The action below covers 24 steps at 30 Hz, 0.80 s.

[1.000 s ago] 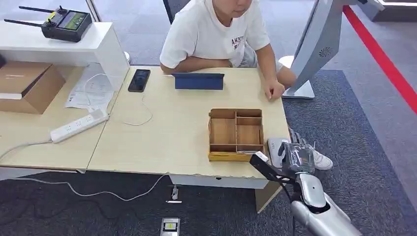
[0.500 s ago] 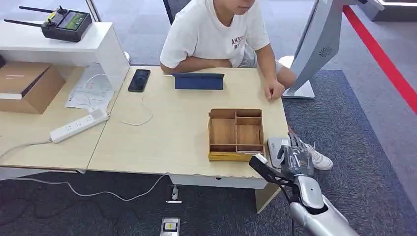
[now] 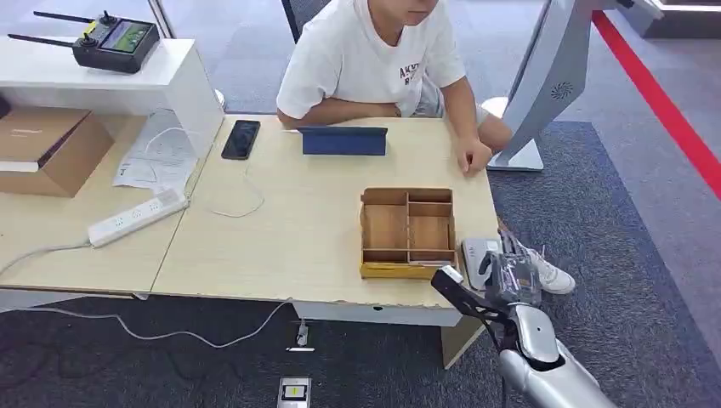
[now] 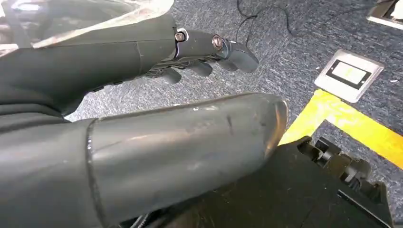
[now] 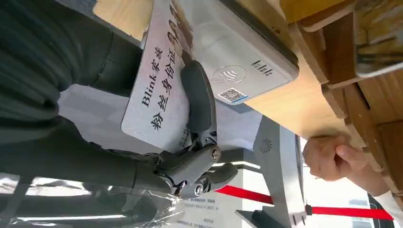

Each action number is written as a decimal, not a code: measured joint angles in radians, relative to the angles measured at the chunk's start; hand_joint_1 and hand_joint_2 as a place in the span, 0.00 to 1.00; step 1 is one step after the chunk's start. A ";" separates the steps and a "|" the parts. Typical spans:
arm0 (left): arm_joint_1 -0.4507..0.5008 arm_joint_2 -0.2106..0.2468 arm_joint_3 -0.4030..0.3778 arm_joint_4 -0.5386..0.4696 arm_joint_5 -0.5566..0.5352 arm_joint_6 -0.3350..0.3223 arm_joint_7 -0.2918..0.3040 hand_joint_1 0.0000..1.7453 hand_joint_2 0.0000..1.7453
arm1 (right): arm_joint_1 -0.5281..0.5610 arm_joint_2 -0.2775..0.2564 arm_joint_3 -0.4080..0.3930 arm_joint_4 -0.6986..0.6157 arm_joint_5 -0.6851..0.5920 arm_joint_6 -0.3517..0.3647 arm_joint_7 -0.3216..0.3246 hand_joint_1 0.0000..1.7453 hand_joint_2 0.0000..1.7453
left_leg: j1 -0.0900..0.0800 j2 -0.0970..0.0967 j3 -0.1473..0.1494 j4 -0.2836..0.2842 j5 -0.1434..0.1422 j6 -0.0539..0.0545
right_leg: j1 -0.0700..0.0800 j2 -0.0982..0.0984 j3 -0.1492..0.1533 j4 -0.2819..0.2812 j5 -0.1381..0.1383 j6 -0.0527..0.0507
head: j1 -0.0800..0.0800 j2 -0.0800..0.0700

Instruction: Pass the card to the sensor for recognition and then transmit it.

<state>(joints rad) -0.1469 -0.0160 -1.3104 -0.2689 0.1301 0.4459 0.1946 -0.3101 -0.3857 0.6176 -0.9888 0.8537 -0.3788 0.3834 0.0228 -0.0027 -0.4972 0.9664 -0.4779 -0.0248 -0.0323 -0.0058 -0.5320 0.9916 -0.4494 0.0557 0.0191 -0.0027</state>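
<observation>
Pinching card [image 5: 157, 95] between fingers [image 5: 199, 97].

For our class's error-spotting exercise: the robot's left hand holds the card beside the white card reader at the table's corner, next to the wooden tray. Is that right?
Not quite. The right robot hand holds the card, as the right wrist view shows. It is beside the white card reader at the table's corner, next to the wooden tray.

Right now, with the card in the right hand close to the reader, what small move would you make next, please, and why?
Probably ease the right hand toward the reader so the card lies flat over its wave symbol. The card sits tilted beside the reader, not yet covering it.
</observation>
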 joint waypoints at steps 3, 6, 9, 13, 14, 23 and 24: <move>0.000 0.000 0.000 0.000 -0.008 -0.001 0.000 0.00 0.00 | 0.000 0.004 -0.002 0.006 -0.006 -0.009 -0.001 1.00 1.00 | 0.000 0.000 0.000 0.000 0.000 0.000 | 0.000 0.000 0.000 0.000 0.000 0.000 | 0.000 0.000; -0.001 0.000 0.000 0.000 -0.014 -0.003 0.000 0.00 0.00 | 0.001 0.006 -0.004 0.012 -0.009 -0.016 -0.004 1.00 1.00 | 0.000 0.000 0.000 0.000 0.000 0.000 | 0.000 0.000 0.000 0.000 0.000 0.000 | 0.000 0.000; -0.001 0.000 0.000 0.000 -0.015 -0.006 0.000 0.00 0.00 | 0.001 0.008 -0.006 0.014 -0.008 -0.024 -0.004 1.00 1.00 | 0.000 0.000 0.000 0.000 0.000 0.000 | 0.000 0.000 0.001 0.000 0.000 0.000 | 0.000 0.000; -0.001 0.000 0.000 0.000 -0.018 -0.005 0.000 0.00 0.00 | 0.000 0.008 -0.014 0.011 0.008 -0.040 0.004 1.00 1.00 | 0.000 0.000 0.000 0.000 0.000 0.000 | 0.000 0.000 0.001 0.000 0.000 0.000 | 0.000 0.000; 0.000 -0.001 0.000 0.000 -0.019 -0.004 0.000 0.00 0.00 | 0.000 0.006 -0.021 0.003 0.012 -0.040 0.011 1.00 1.00 | 0.000 0.000 0.000 0.000 0.000 0.000 | 0.000 0.000 0.001 0.000 0.000 0.000 | 0.000 0.000; 0.002 -0.001 0.000 0.000 -0.037 0.002 -0.003 0.00 0.00 | -0.027 -0.038 -0.067 -0.120 0.074 -0.045 0.058 1.00 1.00 | 0.000 0.000 -0.001 0.000 0.000 0.000 | 0.000 0.000 0.000 0.000 0.000 0.000 | 0.000 0.000; 0.002 -0.001 0.000 0.000 -0.042 0.001 -0.003 0.00 0.00 | -0.037 -0.044 -0.077 -0.140 0.084 -0.048 0.060 1.00 1.00 | 0.000 0.000 -0.002 0.000 0.000 0.000 | 0.000 0.000 0.000 0.000 0.000 0.000 | 0.000 0.000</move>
<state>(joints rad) -0.1446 -0.0172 -1.3104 -0.2689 0.0885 0.4471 0.1919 -0.3472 -0.4299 0.5405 -1.1292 0.9373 -0.4265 0.4429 0.0225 -0.0027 -0.4988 0.9666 -0.4779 -0.0247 -0.0327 -0.0058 -0.5323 0.9916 -0.4493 0.0558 0.0191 -0.0027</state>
